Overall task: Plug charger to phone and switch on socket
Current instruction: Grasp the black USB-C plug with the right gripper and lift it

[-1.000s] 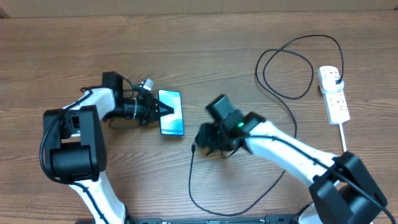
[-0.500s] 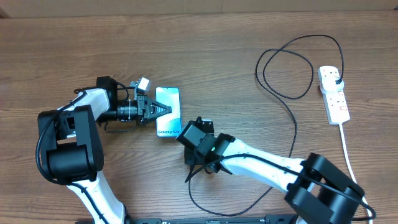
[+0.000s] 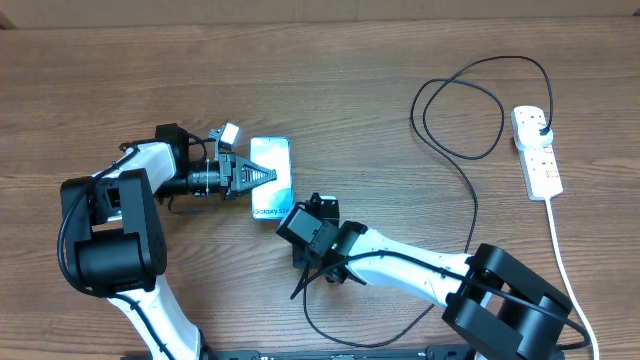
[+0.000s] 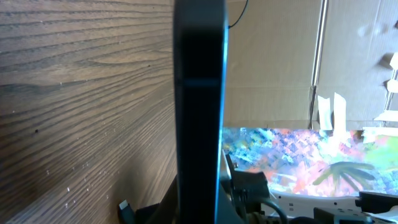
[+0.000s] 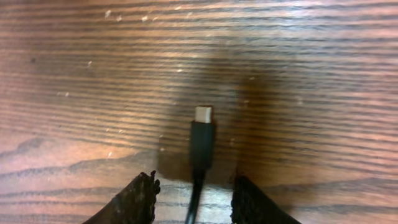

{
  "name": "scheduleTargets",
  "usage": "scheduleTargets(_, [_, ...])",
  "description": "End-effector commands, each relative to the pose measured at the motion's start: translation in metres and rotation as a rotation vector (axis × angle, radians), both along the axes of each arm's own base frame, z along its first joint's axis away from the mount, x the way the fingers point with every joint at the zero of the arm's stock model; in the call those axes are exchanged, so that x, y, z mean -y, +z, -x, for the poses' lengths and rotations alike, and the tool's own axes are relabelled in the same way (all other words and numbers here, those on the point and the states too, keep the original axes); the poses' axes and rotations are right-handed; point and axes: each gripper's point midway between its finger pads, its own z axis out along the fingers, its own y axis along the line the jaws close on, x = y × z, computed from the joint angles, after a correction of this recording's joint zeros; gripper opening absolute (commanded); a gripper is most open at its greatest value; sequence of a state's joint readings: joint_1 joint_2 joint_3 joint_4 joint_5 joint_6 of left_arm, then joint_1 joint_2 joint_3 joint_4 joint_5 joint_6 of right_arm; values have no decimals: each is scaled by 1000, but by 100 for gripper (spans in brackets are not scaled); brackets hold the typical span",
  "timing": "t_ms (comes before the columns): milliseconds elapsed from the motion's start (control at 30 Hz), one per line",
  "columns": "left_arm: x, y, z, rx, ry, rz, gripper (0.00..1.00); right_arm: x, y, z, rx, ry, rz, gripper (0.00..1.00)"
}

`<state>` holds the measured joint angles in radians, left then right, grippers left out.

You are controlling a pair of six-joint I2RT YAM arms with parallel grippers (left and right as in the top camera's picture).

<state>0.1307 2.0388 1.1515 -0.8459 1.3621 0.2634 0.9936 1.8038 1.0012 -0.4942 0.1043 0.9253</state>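
From overhead, one phone (image 3: 280,190) shows its light blue screen upward above the wooden table (image 3: 100,70), left of centre. The left gripper (image 3: 270,175) is clamped on the phone's left edge. One charger (image 3: 474,205) loops across the right half, its black plug seated in the one socket (image 3: 537,155) near the right edge. The charger's free end lies at the right gripper (image 3: 308,270), just below the phone. One thick white cord (image 3: 552,228) runs from the socket toward the near edge. In the left wrist view, the phone's dark frame stands edge-on through the middle, with wood grain beside it. In the right wrist view, the one connector tip (image 5: 203,115) rests on the wood ahead of two fingers (image 5: 138,198). They stand apart with the cable between them, and it appears to touch neither.
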Motion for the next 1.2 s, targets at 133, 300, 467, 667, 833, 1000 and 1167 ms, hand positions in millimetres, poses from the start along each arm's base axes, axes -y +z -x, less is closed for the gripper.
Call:
scheduleTargets(133, [4,9,0,28,-1,60,4,14,-11,14,-79,-39,34,27])
scheduleTargets(300, [4,9,0,28,-1,60,4,20,-13,18,-98,-38,60,17])
scheduleTargets(467, [4,9,0,28,-1,60,4,22,-13,19,-101,-39,64,15])
scheduleTargets(667, [4,9,0,28,-1,60,4,21,-13,20,-106,-38,61,4])
scheduleTargets(833, [4,9,0,27,-1,60,4,16,-4,26,-173,-2,-5,4])
scheduleTargets(1000, [4,9,0,24,-1,61,4,-17,42,35,-224,246,-265,4])
scheduleTargets(1167, [4,10,0,24,-1,61,4,-28,97,45,-188,416,-453,4])
